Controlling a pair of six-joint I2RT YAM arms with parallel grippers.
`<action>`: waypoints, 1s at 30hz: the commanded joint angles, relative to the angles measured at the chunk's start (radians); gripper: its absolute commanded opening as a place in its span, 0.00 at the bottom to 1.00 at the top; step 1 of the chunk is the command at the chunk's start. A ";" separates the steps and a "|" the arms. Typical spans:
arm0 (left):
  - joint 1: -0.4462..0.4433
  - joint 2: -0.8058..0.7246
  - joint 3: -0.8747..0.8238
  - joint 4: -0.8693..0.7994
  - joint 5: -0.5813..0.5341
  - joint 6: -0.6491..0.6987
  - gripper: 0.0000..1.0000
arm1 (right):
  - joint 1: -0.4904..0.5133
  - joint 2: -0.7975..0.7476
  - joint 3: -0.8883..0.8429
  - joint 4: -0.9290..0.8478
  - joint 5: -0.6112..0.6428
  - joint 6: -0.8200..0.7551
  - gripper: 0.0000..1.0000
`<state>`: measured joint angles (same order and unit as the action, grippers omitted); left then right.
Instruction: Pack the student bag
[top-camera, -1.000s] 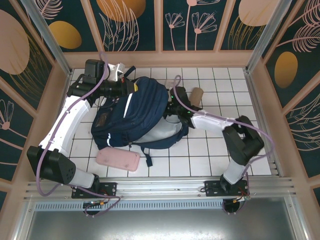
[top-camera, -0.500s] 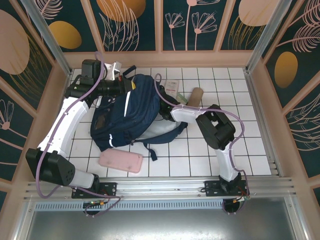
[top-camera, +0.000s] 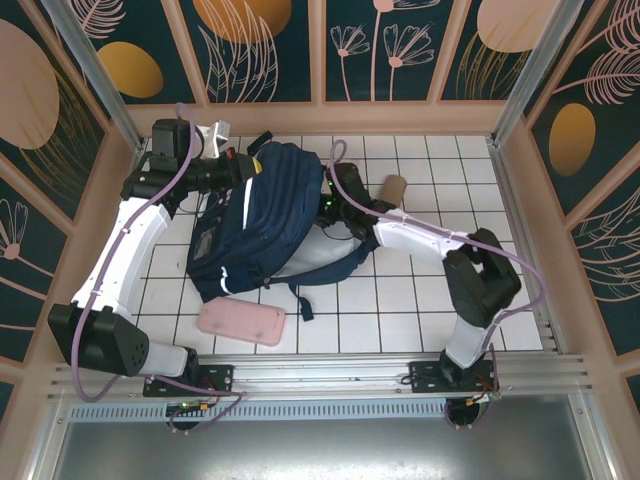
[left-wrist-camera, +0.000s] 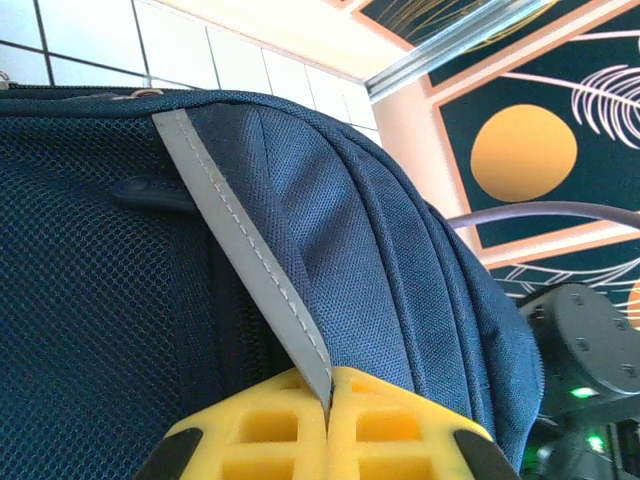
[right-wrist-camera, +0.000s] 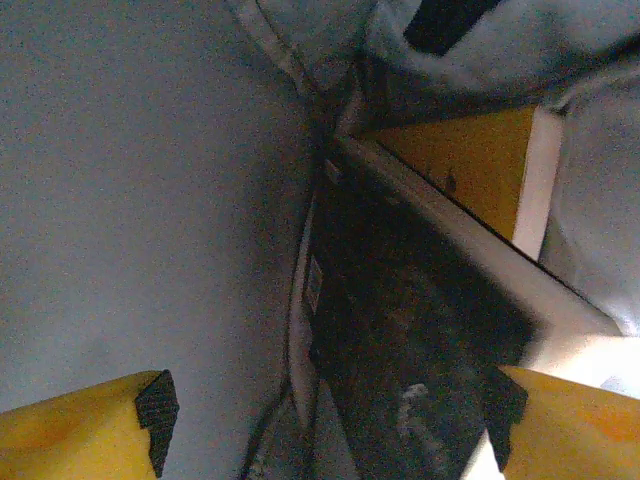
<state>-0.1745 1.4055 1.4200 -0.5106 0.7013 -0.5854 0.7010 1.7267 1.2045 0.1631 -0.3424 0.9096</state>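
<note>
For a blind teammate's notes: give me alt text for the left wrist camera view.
The left gripper, its yellow fingers shut, pinches the grey stripe of the navy bag. Mesh covers the bag's left side. White tiles and a patterned wall lie beyond, and a dark arm part with green lights sits at lower right.

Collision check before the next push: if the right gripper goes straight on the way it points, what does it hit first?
Most likely the dark flat item with a pale edge, dead ahead of the open right gripper inside the student bag. It looks close, but depth is hard to judge.
</note>
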 joint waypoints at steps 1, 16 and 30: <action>0.028 -0.080 -0.014 0.187 -0.013 -0.039 0.00 | -0.022 -0.093 -0.039 0.001 0.033 -0.094 0.79; 0.115 -0.144 -0.325 0.546 -0.181 -0.257 0.00 | -0.149 -0.278 -0.047 -0.465 0.527 -0.235 0.89; 0.113 -0.270 -0.573 0.686 -0.220 -0.266 0.00 | -0.323 0.161 0.293 -0.714 0.647 -0.245 0.99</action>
<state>-0.0700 1.2091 0.8642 0.0673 0.5102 -0.8661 0.3981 1.8317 1.4296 -0.4721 0.2737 0.6739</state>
